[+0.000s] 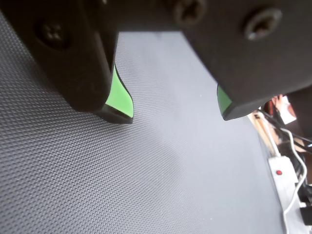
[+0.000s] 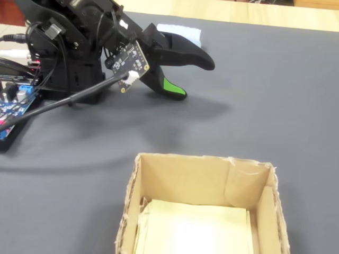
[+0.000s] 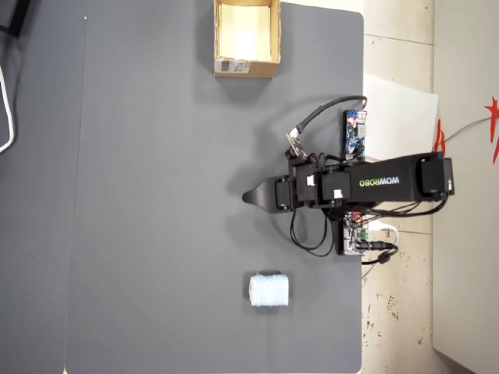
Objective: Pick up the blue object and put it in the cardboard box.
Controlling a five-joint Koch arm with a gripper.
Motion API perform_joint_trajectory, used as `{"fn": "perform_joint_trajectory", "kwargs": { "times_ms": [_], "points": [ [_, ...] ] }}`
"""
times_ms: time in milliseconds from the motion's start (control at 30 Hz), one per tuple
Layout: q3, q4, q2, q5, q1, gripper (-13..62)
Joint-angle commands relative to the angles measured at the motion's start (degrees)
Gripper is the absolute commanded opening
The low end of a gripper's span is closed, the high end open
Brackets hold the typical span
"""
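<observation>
Fingers (image 1: 178, 119) of your arm (image 3: 366, 183) hang apart and empty, low over the table (image 3: 156, 195). Overhead, your blue roll (image 3: 269, 290) lies below them, the cardboard box (image 3: 246, 65) far above.

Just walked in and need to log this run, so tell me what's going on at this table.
A small black robot arm sits at the edge of a dark grey mat and handles nothing yet. Its end effector is open and empty, with only bare mat between the green-padded fingers. In the overhead view the pale blue object lies on the mat to one side of the arm, and the open cardboard box stands at the far opposite edge. The box looks empty.
</observation>
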Motion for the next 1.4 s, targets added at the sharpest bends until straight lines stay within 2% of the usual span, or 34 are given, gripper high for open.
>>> {"fn": "perform_joint_trajectory", "kwargs": {
  "times_ms": [0,467,833,1100,1167,1367],
  "points": [
    [0.6,5.4,5.0,0.4,0.2,34.5],
    [-11.2,20.8,5.0,3.4,0.0,34.3],
    [-22.6,31.8,4.9,14.2,-1.6,34.0],
    [-27.3,36.5,4.7,22.9,-10.0,34.0],
    [-30.2,39.1,4.3,30.9,-16.6,34.0],
    [-33.4,38.9,-0.8,41.9,-27.5,34.0]
  ]
}}
